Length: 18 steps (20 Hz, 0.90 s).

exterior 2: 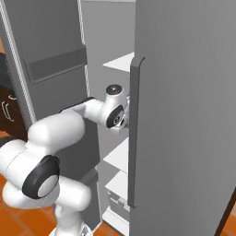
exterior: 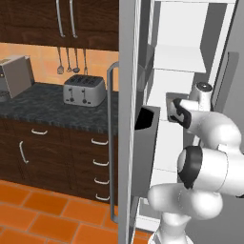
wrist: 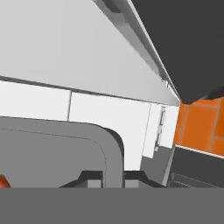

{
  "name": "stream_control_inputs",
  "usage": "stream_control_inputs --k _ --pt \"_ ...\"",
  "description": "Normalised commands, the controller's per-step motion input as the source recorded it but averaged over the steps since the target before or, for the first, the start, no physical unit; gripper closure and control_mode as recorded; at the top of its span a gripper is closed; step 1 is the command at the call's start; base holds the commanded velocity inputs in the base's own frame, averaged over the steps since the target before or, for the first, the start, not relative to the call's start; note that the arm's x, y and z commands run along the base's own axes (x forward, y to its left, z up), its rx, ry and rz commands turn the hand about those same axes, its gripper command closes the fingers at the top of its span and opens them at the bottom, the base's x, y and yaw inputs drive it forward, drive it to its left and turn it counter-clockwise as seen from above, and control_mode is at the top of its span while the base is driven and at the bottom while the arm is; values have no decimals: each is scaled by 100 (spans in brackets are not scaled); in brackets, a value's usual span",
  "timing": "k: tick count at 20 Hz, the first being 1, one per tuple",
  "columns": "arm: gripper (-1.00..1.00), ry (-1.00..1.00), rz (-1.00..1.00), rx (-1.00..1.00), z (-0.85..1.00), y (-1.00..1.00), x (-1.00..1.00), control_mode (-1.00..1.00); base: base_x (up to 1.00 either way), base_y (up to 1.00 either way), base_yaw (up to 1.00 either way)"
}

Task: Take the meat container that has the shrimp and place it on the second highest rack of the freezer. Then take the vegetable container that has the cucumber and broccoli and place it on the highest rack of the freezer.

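Note:
The freezer (exterior: 181, 28) stands open, with white shelves (exterior 2: 120, 62) inside. My arm reaches into it at mid height. The meat container (wrist: 52, 153), a dark grey tray, fills the lower left of the hand view, and my gripper (wrist: 113, 177) is shut on its rounded rim, one fingertip (wrist: 91, 177) on each side of the wall. A sliver of the orange shrimp (wrist: 2, 181) shows at the tray's left edge. From the left base camera a grey corner of the tray (exterior: 172, 97) sticks out over a white shelf beside my hand.
The open left door (exterior: 127, 143) carries a bar handle (exterior: 111, 143) and a dark bin (exterior: 146, 119) close to my forearm. The right door's handle (exterior 2: 133, 133) is right by my wrist. A toaster (exterior: 85, 90) sits on the dark counter (exterior: 38, 107).

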Motion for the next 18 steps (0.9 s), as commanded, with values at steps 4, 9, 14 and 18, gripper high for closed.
stream_control_inputs --k 4,9,14,18 --pt "100 0 0 0 -23 0 61 -100 0 0 0" --pt "100 0 0 0 -14 -3 43 -100 0 0 0" --pt "100 0 0 0 -8 -6 55 -100 0 0 0" --pt "100 0 0 0 -2 -16 51 -100 0 0 0"
